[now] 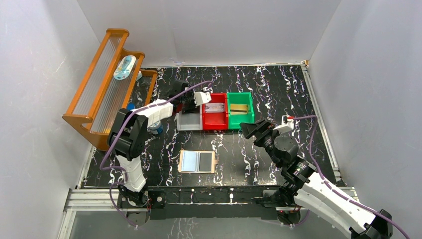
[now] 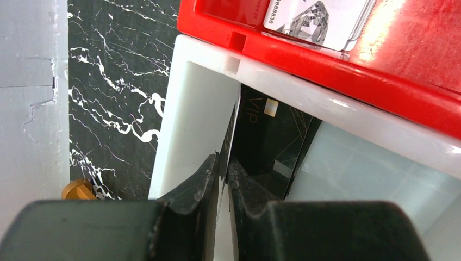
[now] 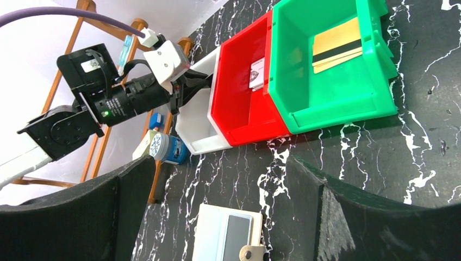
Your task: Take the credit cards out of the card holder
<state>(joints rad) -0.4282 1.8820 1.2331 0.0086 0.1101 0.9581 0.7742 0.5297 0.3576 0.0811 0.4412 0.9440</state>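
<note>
The card holder [image 1: 198,161] [image 3: 228,236] lies open and flat on the black marble table, pale blue pockets up, strap tab on its right. My left gripper [image 1: 190,110] [image 2: 223,160] reaches into the white bin [image 1: 189,122] [image 2: 201,109]. Its jaws stand a sliver apart around the edge of a black card [image 2: 266,136] that stands on edge inside the bin. A silver card [image 1: 215,107] [image 2: 315,22] lies in the red bin [image 1: 214,127]. A gold card [image 1: 239,108] [image 3: 334,46] lies in the green bin [image 1: 241,126]. My right gripper [image 1: 249,128] [image 3: 220,163] hovers wide open and holds nothing, right of the card holder.
An orange wooden rack [image 1: 107,74] with a small bottle [image 1: 124,67] on it stands at the back left. A blue and white can [image 1: 157,128] [image 3: 163,148] sits by the rack's foot, left of the white bin. White walls close in the table.
</note>
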